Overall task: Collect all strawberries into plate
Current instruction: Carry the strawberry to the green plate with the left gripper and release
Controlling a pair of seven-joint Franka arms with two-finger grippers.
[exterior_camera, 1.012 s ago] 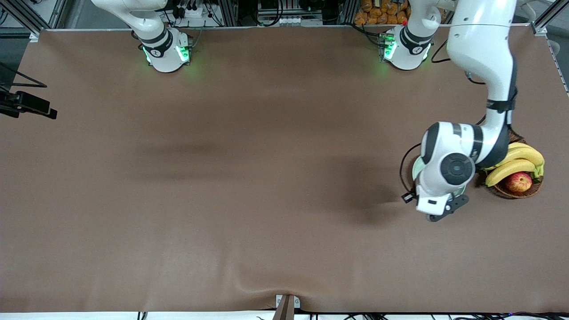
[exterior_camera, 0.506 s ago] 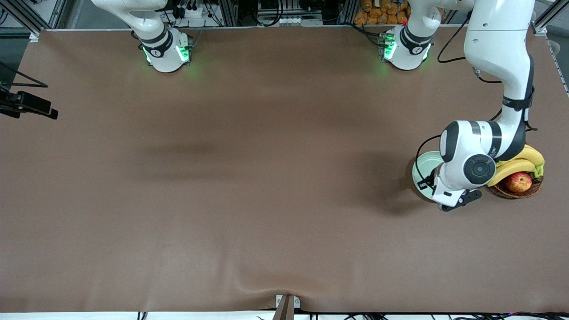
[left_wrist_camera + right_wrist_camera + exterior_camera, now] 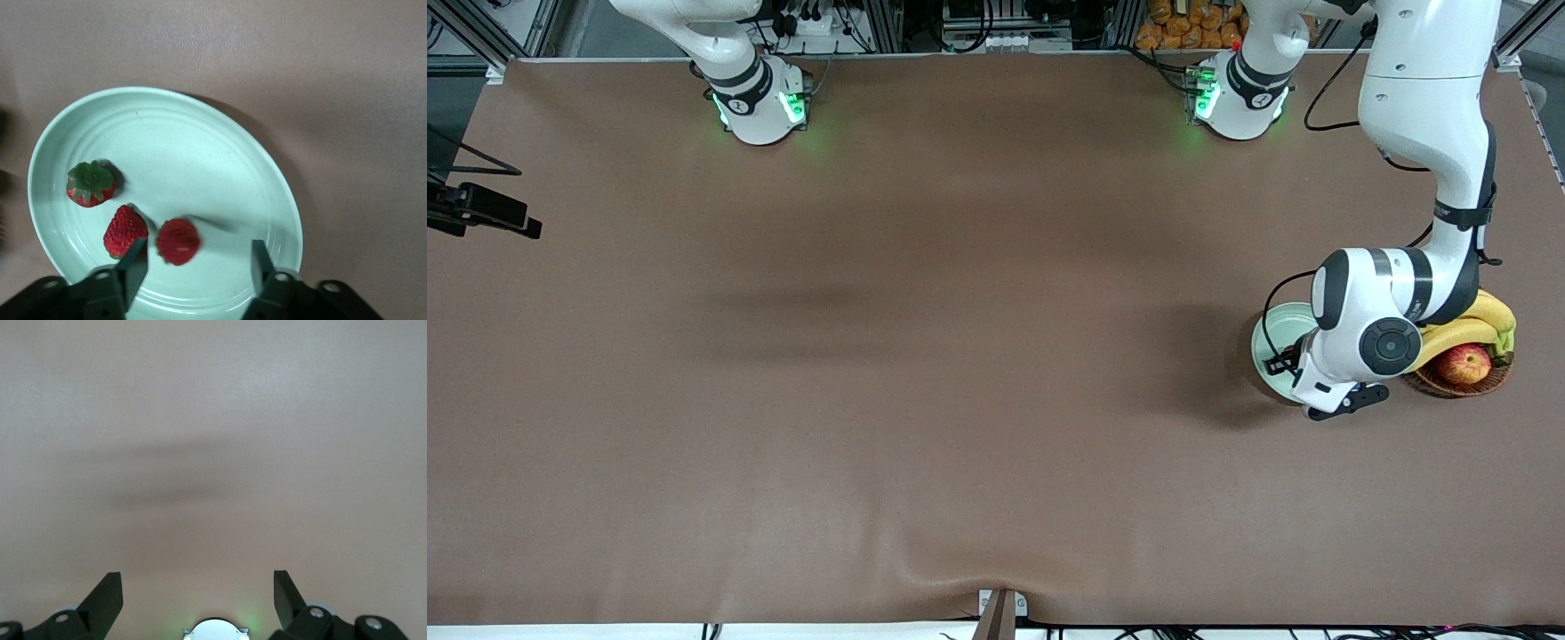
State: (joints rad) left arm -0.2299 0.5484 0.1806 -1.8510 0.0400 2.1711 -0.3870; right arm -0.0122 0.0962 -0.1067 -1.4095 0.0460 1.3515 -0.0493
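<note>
Three strawberries lie on the plate (image 3: 200,133), all gathered toward one part of its pale mint-green floor. One strawberry (image 3: 90,184) rests with its green leafy cap turned up toward the wrist camera. A second strawberry (image 3: 124,231) lies just beside it on its side, red flesh showing. The third strawberry (image 3: 178,241) sits close by, blurred, between the spread fingers of the left gripper (image 3: 197,267) and free of both; whether it touches the second berry cannot be told. That claw is released, its two dark fingers (image 3: 135,263) standing apart over the plate with nothing between them in a grip.

From the front camera the plate (image 3: 1278,329) shows only about its left half, floor and rim, the rest hidden under the left arm's wrist. It sits toward the left arm's end of the table (image 3: 960,356), just beside a brown wicker basket (image 3: 1463,384) that holds bananas (image 3: 1463,329) and a red-yellow apple (image 3: 1464,364). The left arm comes down from its base and bends over both plate and basket.

The right gripper (image 3: 197,593) hangs over bare brown tabletop, its fingers spread wide and empty; the right arm waits near its own base.
</note>
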